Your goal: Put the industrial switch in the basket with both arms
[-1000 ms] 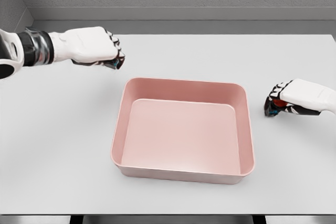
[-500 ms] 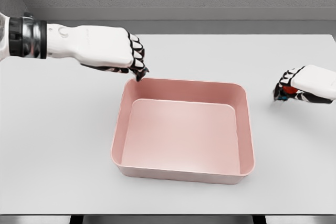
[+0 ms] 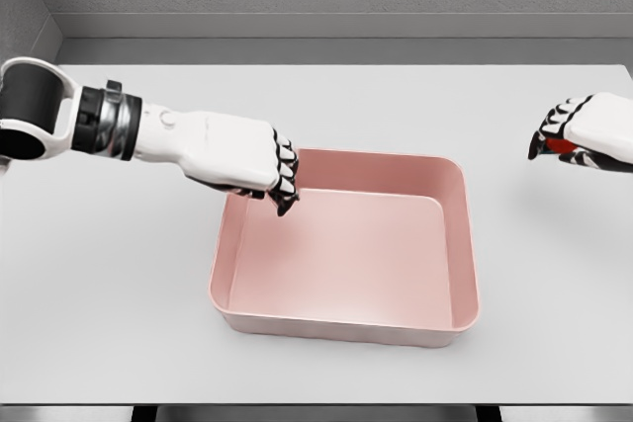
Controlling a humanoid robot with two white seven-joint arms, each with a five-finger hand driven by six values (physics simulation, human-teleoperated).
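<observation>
My left hand (image 3: 252, 160), fingers curled, hangs over the pink basket's (image 3: 465, 244) near-left rim; right hand (image 3: 584, 133) grips something red, clear counter (image 3: 119, 274) beneath.

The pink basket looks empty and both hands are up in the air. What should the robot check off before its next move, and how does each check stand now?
1. Basket free to take something: ok, its floor is bare pink.
2. Left hand shut on the load: cannot tell, the fingers curl over the basket's back left corner, but nothing shows in them.
3. Right hand shut on the load: ok, curled around a red item.
4. That red item is the industrial switch: cannot tell, mostly hidden.
5. Right hand over the basket: not ok, it hangs beyond the basket's right wall.
6. Table around the basket free of obstacles: ok.
</observation>
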